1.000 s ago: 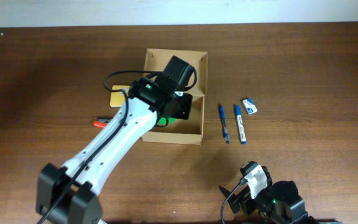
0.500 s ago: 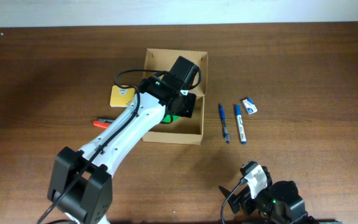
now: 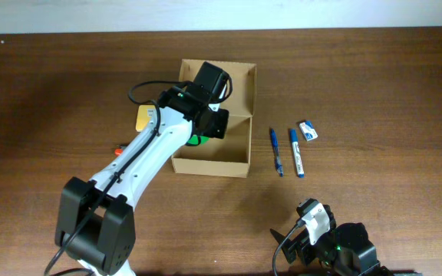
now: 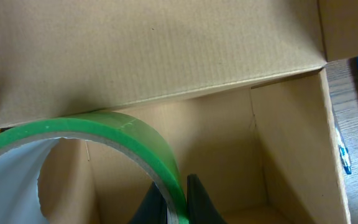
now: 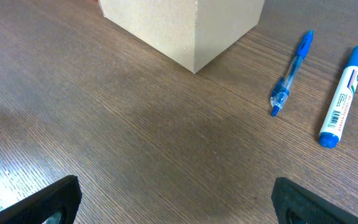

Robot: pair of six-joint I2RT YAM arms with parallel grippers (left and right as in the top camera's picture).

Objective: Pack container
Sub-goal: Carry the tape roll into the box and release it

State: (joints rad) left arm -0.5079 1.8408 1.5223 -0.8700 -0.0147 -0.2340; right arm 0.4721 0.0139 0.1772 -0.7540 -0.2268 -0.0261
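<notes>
Since your left arm has swung leftward, the green tape roll (image 4: 157, 146) now hangs by the left wall of the container (image 3: 209, 166), mid-table, so release looks close. Your left gripper (image 4: 178, 200) pinches the roll's thin glossy band; whether it touches the matte corrugated floor is unclear. Your right gripper (image 5: 176, 199) rests spread wide.

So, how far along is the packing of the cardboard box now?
Done: nothing shows lying inside the cardboard box yet, as far as its floor is visible. In hand: the left fingers pinch a green tape roll over the open box. Left: the blue pen, blue marker, eraser and small yellow box lie on the table outside it.
</notes>
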